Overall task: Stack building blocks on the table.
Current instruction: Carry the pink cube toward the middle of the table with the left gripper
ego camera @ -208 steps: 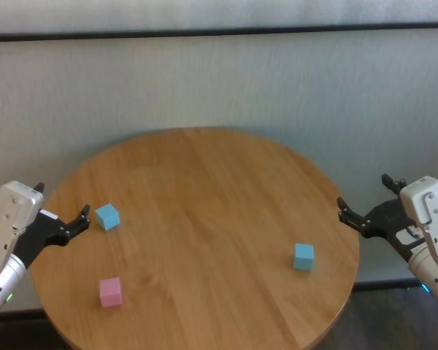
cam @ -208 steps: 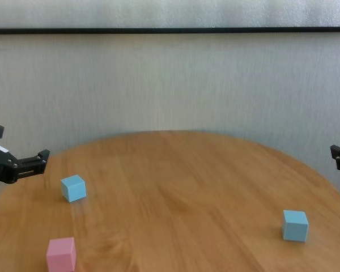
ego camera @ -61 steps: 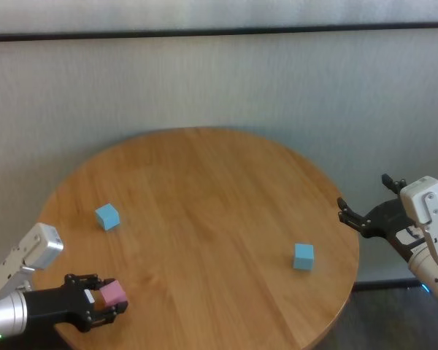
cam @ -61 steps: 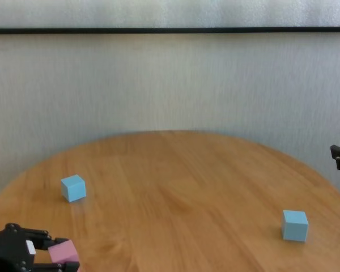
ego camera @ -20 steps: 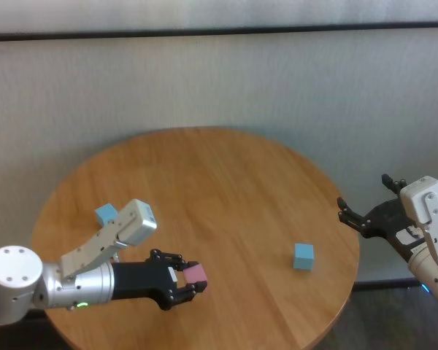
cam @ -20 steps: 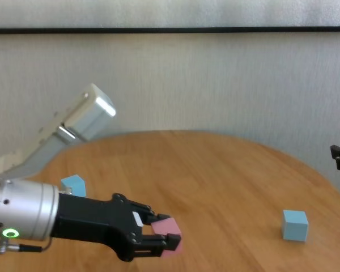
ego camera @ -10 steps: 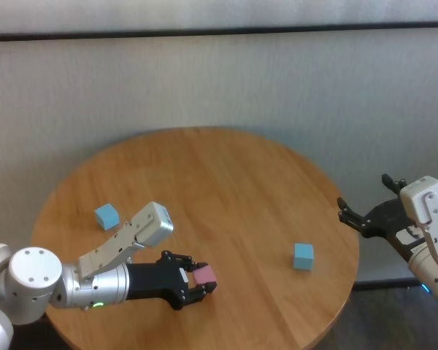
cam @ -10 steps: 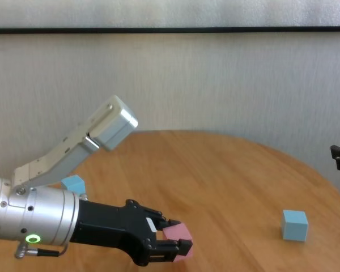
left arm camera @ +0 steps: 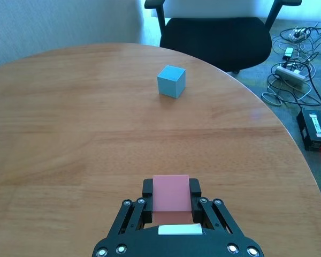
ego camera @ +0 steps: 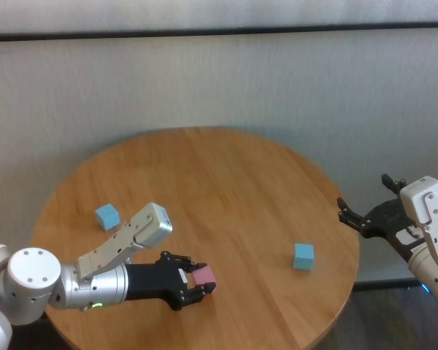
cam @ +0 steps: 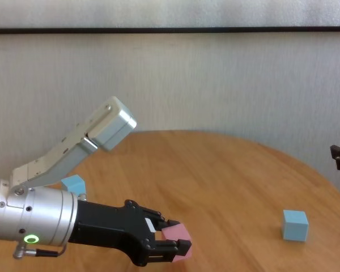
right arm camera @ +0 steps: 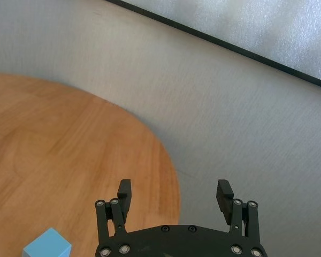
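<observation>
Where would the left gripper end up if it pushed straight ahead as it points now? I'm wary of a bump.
The left gripper, shut on the pink block, points roughly at the light blue block far ahead; only bare table lies between, though alignment is uncertain.

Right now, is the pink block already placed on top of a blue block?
No, the pink block is held in the left gripper, apart from both light blue blocks.

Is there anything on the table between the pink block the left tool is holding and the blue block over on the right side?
Nothing visible: only bare table lies between the pink block and that blue block.
</observation>
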You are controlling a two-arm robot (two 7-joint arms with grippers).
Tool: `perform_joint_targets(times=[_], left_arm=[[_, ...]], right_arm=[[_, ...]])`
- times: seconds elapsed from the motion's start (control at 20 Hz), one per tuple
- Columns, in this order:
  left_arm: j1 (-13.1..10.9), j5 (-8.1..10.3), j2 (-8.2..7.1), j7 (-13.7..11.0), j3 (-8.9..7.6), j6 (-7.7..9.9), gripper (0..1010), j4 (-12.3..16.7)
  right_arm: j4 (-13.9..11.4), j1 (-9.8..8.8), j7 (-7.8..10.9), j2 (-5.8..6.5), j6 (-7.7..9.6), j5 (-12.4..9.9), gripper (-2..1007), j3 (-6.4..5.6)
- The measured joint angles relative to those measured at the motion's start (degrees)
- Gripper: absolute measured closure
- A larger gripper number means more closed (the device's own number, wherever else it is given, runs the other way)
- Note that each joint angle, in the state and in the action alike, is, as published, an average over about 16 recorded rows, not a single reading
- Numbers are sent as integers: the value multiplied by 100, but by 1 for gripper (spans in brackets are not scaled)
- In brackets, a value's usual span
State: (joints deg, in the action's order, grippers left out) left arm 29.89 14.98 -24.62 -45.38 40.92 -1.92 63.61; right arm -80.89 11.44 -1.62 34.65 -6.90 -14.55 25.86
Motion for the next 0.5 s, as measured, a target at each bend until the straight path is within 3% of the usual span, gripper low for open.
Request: perform_joint_targets(times=[0.5], left_arm=[[-9, 22, -14, -12, -16, 1, 401, 15]], right_arm=[[0, 0, 0, 0, 0, 0, 0, 0]])
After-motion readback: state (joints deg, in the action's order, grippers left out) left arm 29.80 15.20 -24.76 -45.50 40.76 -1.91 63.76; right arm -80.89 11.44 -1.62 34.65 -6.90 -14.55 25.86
